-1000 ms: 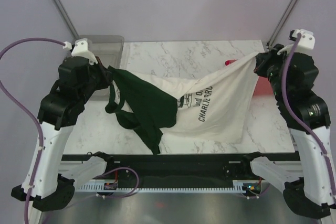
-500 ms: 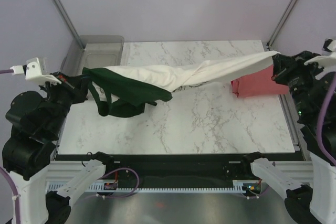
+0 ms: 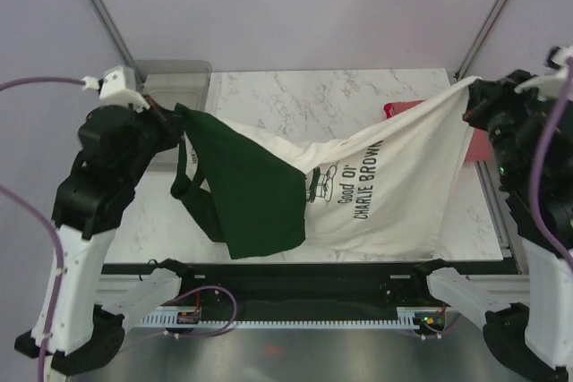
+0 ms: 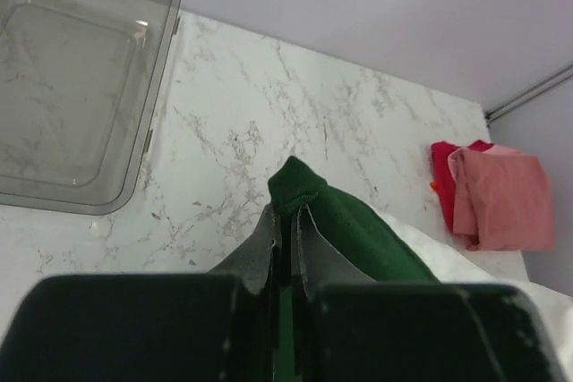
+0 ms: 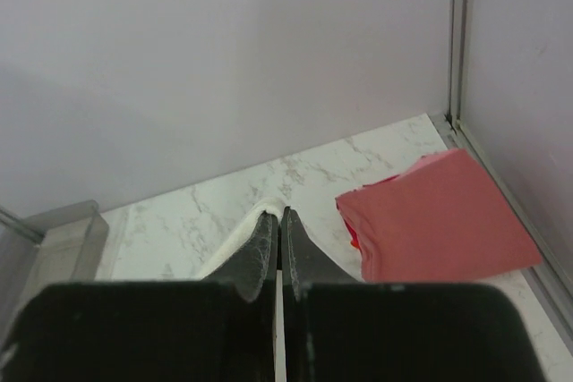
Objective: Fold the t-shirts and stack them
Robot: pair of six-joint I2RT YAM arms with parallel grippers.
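I count two shirts, one clear bin (image 4: 72, 131) and my two tools. My left tool (image 4: 286, 225) is clenched on the dark green sleeve (image 3: 251, 185) of the cream-white shirt (image 3: 394, 194). My right tool (image 5: 279, 221) is clenched on its opposite cream corner. The shirt hangs between them over the table (image 3: 304, 100), and its print reads "Good Ol' CHARLIE BROWN". The coral-red shirt (image 5: 430, 216) lies folded at the table's far right. Half a second ago the cloth was a taut, narrow band with the lettering hidden; now it droops open.
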